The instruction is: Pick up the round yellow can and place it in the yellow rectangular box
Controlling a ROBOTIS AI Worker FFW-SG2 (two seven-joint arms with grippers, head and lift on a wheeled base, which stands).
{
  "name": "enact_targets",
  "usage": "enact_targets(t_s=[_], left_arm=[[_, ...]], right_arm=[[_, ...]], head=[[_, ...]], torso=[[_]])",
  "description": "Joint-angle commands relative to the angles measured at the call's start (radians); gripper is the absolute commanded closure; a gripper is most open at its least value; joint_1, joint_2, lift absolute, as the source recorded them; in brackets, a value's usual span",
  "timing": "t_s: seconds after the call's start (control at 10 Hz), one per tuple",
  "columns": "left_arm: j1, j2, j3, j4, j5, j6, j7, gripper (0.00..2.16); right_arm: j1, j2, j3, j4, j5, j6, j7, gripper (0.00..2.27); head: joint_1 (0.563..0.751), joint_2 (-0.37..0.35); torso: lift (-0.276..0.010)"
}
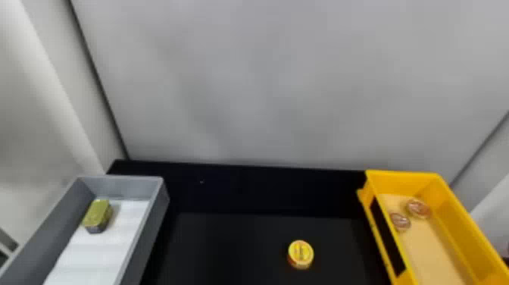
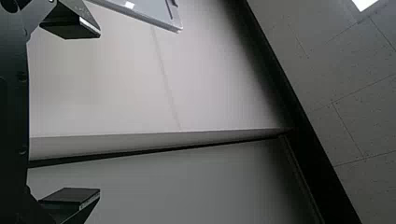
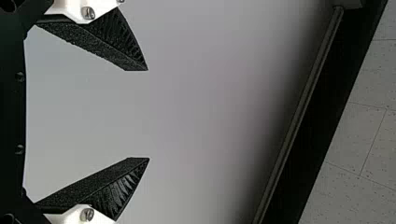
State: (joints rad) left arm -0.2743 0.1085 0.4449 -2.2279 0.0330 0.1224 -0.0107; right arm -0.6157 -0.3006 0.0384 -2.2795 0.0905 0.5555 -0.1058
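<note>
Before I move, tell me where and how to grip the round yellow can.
Pinch the can across its round side wall, probably coming from straight above: it sits flat on the black table, round face up, and stands apart from the yellow box, so opposite sides look reachable.

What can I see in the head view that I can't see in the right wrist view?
Head view: the round yellow can on a black table, a yellow rectangular box with two round reddish containers inside, and a grey box holding a green-topped tin.
Right wrist view: the right gripper, fingers spread open, and speckled ceiling panels.
Both: plain grey wall.
</note>
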Motion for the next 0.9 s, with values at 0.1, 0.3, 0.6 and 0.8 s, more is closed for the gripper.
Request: enact_targets(t_s=[0.1, 0.3, 0.6, 0.8], left_arm=[[-0.002, 0.004, 0.002, -0.004, -0.002, -0.001, 0.0, 0.09], [0.0, 0.007, 0.002, -0.006, -0.004, -0.001, 0.002, 0.09], [0.0, 0.01, -0.001, -0.004, -0.005, 0.003, 0.002, 0.09], [0.0, 0.008, -0.004, -0.004, -0.007, 0.019, 0.002, 0.09]], right_arm=[[0.002, -0.002, 0.0, 0.002, 0.0, -0.009, 0.003, 0.08], [0.008, 0.0, 0.0, 0.011, 0.0, -0.023, 0.008, 0.08], [0.013, 0.005, 0.003, 0.015, -0.026, 0.025, -0.023, 0.08], [-0.018, 0.015, -0.008, 0.021, -0.137, 0.253, -0.098, 0.08]], head=[[0.655, -0.043], [0.655, -0.043], [0.655, -0.043], [0.655, -0.043]], torso=[[-0.009], [-0.009], [-0.009], [-0.009]])
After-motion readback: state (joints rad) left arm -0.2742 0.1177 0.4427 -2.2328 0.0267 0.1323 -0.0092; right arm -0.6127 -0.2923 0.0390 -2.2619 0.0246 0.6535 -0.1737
